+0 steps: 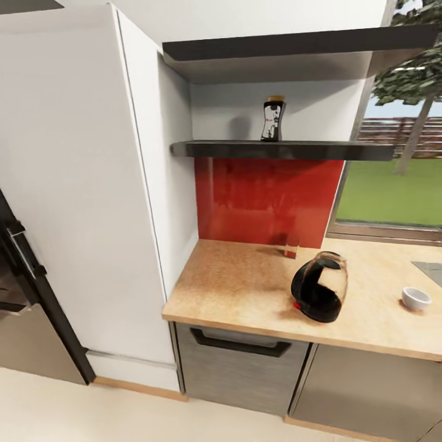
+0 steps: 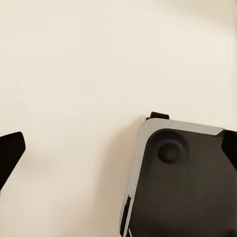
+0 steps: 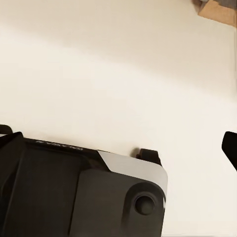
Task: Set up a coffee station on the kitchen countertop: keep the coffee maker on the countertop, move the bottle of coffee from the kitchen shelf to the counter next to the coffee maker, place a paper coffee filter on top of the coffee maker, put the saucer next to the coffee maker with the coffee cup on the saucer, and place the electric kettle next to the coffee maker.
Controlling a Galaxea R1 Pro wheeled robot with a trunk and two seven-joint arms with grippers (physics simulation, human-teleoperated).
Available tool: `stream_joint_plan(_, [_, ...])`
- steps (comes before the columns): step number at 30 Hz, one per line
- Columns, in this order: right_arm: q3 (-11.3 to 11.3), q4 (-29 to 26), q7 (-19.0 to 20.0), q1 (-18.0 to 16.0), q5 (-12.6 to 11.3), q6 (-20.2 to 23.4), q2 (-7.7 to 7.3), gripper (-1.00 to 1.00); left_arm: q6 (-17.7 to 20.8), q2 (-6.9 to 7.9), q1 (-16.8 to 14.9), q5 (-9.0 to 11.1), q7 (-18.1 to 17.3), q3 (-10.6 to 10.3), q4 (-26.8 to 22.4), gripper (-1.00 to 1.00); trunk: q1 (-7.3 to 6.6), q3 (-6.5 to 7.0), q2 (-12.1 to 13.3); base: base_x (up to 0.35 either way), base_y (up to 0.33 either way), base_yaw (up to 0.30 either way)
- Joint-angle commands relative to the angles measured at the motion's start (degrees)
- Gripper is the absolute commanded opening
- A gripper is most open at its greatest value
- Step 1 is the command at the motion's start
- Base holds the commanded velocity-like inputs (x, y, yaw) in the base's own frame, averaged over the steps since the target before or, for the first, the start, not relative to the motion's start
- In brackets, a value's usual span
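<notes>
The bottle of coffee [image 1: 273, 118], dark with a yellowish-brown cap, stands upright on the dark kitchen shelf [image 1: 276, 150] above the red backsplash. Below it, the smoky electric kettle [image 1: 319, 287] sits on the kitchen countertop [image 1: 233, 288], its red button toward the front edge. The tiny white coffee cup [image 1: 416, 298] rests on the countertop at the far right. The coffee maker and saucer are out of view. My left gripper [image 2: 121, 153] and right gripper [image 3: 116, 143] hang open over the pale floor, each beside the robot's dark base, with nothing between their fingers.
A tall white cabinet [image 1: 80, 184] rises left of the countertop, with a black oven [image 1: 18, 288] beyond it. A small reddish object [image 1: 291, 245] stands by the backsplash. A sink corner [image 1: 430, 270] shows at the right, below a window. Grey cabinet fronts [image 1: 239, 368] lie under the worktop.
</notes>
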Motion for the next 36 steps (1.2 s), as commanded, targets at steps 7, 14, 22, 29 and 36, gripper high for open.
stream_joint_plan(7, [0.3,0.1,0.1,-0.1,0.0,-0.2,0.0,1.0,-0.2,0.0,0.0,0.3,0.0,0.0,0.0,1.0,0.03,-0.13,-0.1,-0.173,0.076,-0.267])
stream_joint_plan(14, [0.3,0.1,0.1,-0.1,0.0,-0.2,0.0,1.0,-0.2,0.0,0.0,0.3,0.0,0.0,0.0,1.0,0.03,-0.13,-0.1,-0.236,0.137,-0.267])
stream_joint_plan(22, [0.3,0.1,0.0,-0.1,0.0,-0.2,0.0,1.0,-0.2,0.0,0.0,0.3,0.0,0.0,0.0,1.0,0.03,-0.13,-0.1,-0.02,0.009,-0.267])
stream_joint_plan(29, [0.4,0.0,0.1,-0.1,0.1,-0.3,0.0,1.0,-0.2,0.0,0.0,0.3,0.0,0.0,0.0,1.0,0.03,-0.13,-0.1,-0.147,0.0,-0.112])
stream_joint_plan(36, [0.5,0.0,0.1,-0.1,0.2,-0.4,0.0,1.0,-0.2,-0.05,0.0,0.2,0.0,-0.1,0.0,1.0,0.03,-0.13,-0.1,-0.072,0.0,-0.003])
